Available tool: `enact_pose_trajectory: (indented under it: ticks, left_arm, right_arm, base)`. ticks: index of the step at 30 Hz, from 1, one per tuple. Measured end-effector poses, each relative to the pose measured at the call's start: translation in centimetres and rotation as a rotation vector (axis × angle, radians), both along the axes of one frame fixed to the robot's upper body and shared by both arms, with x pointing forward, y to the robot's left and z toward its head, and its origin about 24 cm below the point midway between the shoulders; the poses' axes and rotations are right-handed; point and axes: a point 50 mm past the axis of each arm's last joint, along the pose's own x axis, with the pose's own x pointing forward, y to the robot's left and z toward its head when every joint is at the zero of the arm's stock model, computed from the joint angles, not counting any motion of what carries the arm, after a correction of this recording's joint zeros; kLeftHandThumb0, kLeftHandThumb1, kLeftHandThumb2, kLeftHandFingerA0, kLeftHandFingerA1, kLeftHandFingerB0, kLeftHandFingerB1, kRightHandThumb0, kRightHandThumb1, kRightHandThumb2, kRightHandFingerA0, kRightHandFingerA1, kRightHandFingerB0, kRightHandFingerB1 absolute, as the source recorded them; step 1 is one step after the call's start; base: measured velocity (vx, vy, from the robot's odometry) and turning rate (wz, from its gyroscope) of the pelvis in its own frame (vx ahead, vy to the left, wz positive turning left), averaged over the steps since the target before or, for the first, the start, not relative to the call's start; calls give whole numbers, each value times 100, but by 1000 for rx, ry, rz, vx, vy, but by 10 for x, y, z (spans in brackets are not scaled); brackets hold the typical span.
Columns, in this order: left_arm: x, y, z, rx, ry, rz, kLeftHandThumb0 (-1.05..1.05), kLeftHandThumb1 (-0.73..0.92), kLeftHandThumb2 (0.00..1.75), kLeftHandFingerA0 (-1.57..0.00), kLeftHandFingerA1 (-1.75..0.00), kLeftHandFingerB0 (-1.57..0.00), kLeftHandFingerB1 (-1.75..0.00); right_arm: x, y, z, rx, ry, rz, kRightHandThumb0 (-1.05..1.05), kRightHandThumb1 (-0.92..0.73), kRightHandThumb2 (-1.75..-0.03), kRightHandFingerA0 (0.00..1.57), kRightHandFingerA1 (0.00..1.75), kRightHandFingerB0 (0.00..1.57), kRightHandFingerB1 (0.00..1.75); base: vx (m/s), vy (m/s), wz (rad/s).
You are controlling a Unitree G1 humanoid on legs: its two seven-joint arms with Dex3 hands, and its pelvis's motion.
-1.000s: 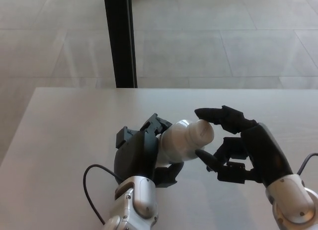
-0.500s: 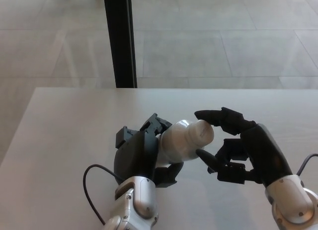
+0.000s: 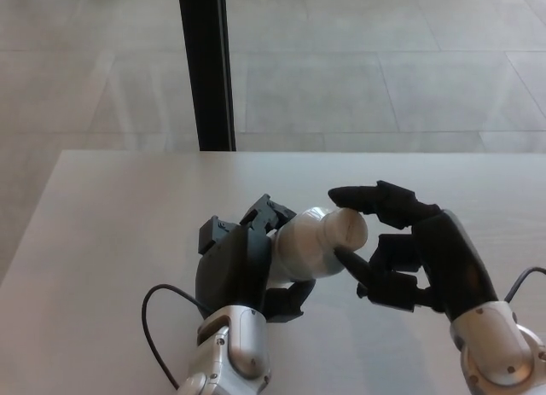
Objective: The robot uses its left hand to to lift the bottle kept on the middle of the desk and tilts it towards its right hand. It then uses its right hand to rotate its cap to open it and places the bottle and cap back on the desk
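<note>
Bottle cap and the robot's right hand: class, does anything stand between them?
Nothing visible does. The left hand holds the white bottle tilted, with its cap toward the right hand. That hand's fingers already bracket the cap, one above and one below, with only bare desk around.

no readable text anywhere, white bottle [image 3: 309, 244] looks blank, no label or brand showing, nothing printed on the desk [image 3: 111, 233] or either hand

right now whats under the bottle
The left hand wraps the white bottle, tilted above the desk. Its fingers curl beneath it; the bottle's base is hidden by the hand.
</note>
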Motion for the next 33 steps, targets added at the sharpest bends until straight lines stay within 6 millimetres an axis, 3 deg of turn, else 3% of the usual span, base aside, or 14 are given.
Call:
enact_pose_trajectory:
  ticks: [6, 9, 10, 11, 12, 16, 17, 18, 19, 20, 23, 28, 30, 33]
  left_arm:
    - [0, 0, 0, -1, 0, 2, 8, 67, 106, -80, -175, -70, -143]
    - [0, 0, 0, 0, 0, 1, 7, 64, 103, -80, -175, -70, -150]
    - [0, 0, 0, 1, 0, 0, -1, 64, 102, -97, -174, -78, -144]
    - [1, 0, 0, 1, -1, 0, -1, 64, 102, -97, -174, -78, -144]
    - [1, 0, 0, 3, -1, 0, 3, 70, 90, -77, -175, -69, -133]
    - [1, 0, 0, 7, -2, -1, 5, 71, 90, -78, -175, -69, -138]
    - [1, 0, 0, 8, -2, -1, 10, 63, 105, -112, -140, -89, -118]
    - [1, 0, 0, 9, -2, -1, 5, 69, 96, -80, -175, -72, -144]
    - [1, 0, 0, 8, -3, -1, 14, 63, 109, -111, -138, -90, -119]
    - [1, 0, 0, 9, -3, -1, 8, 67, 95, -79, -173, -73, -125]
    - [1, -1, 1, 11, -3, -1, 8, 69, 93, -78, -173, -72, -135]
    - [1, -1, 1, 12, -2, -1, 7, 68, 90, -75, -173, -71, -130]
    - [2, -1, 1, 13, -1, 0, 7, 70, 93, -78, -175, -70, -143]
    - [2, -2, 1, 13, -1, 0, 6, 68, 93, -76, -174, -73, -136]
  right_arm:
    - [1, -1, -2, 13, -27, -7, -19, -63, -77, 102, 143, 90, 67]
    - [0, -2, -2, 10, -43, -9, -18, -61, -77, 104, 143, 91, 67]
    - [0, -2, -2, 9, -48, -9, -18, -62, -74, 102, 143, 90, 66]
    - [0, -3, -2, 8, -49, -9, -18, -62, -74, 102, 143, 90, 66]
    - [0, -3, -3, 6, -51, -9, -19, -63, -74, 102, 144, 89, 66]
    - [0, -4, -4, 2, -58, -6, -18, -62, -76, 103, 145, 89, 66]
    - [0, -5, -4, 0, -60, -5, -18, -61, -76, 103, 145, 90, 65]
    - [0, -5, -4, -1, -62, -4, -17, -60, -79, 101, 145, 89, 66]
    - [0, -5, -4, -3, -63, -4, -18, -59, -81, 99, 147, 91, 67]
    - [0, -5, -5, -6, -65, -3, -18, -59, -81, 99, 147, 92, 68]
    - [0, -6, -5, -14, -68, -3, -17, -57, -87, 96, 149, 94, 74]
    - [0, -6, -4, -23, -74, -3, -16, -54, -92, 94, 149, 95, 79]
    - [1, -6, -3, -26, -76, -2, -15, -52, -97, 94, 150, 96, 81]
    - [1, -6, -2, -30, -78, -2, -13, -49, -103, 95, 148, 96, 85]
  base:
    - [0, 0, 0]
    - [0, 0, 0]
    - [0, 0, 0]
    - [0, 0, 0]
    - [0, 0, 0]
    - [0, 0, 0]
    - [0, 0, 0]
    - [0, 0, 0]
    - [0, 0, 0]
    - [0, 0, 0]
    - [0, 0, 0]
    - [0, 0, 0]
    - [0, 0, 0]
    - [0, 0, 0]
